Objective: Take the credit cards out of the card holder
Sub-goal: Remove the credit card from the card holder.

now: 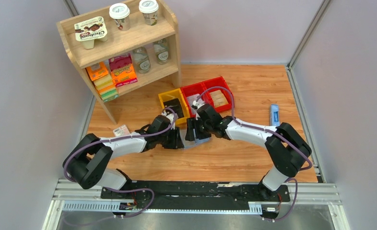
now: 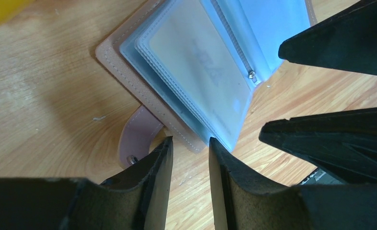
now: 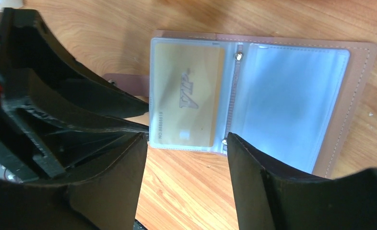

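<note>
The card holder [image 3: 292, 96] lies open on the wood table, pinkish-brown outside with clear blue-grey sleeves. A gold credit card [image 3: 186, 93] marked VIP sits in its left sleeve. In the left wrist view the card holder [image 2: 143, 91] shows a stack of sleeves with a pale credit card [image 2: 196, 72] inside. My left gripper [image 2: 190, 143] is open and empty, its tips just at the holder's near edge beside the snap strap [image 2: 138, 139]. My right gripper [image 3: 186, 139] is open and empty, just in front of the holder's edge. In the top view both grippers, left [image 1: 179, 139] and right [image 1: 192, 130], meet over the holder [image 1: 199, 140].
A yellow bin [image 1: 170, 98] and two red bins [image 1: 210, 86] stand just behind the grippers. A wooden shelf [image 1: 124, 43] with cups, bottles and packets is at the back left. A narrow blue object [image 1: 274, 115] lies at the right, a small pink-and-white packet [image 1: 121, 131] at the left.
</note>
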You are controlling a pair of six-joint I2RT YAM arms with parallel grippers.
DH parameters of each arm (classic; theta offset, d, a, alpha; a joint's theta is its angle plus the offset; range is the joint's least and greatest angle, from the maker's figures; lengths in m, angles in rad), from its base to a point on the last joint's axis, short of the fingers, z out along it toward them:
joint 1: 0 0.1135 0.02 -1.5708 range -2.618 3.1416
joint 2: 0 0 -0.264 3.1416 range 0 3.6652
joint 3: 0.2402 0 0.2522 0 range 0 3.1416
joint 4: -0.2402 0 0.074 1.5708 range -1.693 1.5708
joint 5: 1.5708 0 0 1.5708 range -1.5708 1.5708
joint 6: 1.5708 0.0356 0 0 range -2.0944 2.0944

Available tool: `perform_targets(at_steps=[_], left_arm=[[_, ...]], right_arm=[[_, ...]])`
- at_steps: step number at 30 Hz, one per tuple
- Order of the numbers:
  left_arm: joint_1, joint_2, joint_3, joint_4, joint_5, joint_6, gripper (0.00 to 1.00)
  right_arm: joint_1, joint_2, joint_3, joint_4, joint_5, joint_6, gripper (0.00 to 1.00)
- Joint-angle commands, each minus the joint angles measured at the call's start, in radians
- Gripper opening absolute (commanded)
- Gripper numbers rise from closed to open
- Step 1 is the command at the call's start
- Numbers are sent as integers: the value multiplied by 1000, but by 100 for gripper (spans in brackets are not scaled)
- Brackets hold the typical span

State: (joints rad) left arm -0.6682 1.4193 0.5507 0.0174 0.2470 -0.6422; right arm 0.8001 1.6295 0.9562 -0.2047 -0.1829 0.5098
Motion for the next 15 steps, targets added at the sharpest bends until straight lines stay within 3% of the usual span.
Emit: perform_targets(at_steps=[1,10,15], left_arm=[[-4,-57,6,-56,-43,9,43],[-4,-36,80,-106,-41,18,50],[-4,-68,103,-143,-64,3,53]], right_arm=[[5,1,20,-5,74,5,66],[-15,-2,-23,-16,183,47,69],[-16,-19,-20,4,126,4,57]])
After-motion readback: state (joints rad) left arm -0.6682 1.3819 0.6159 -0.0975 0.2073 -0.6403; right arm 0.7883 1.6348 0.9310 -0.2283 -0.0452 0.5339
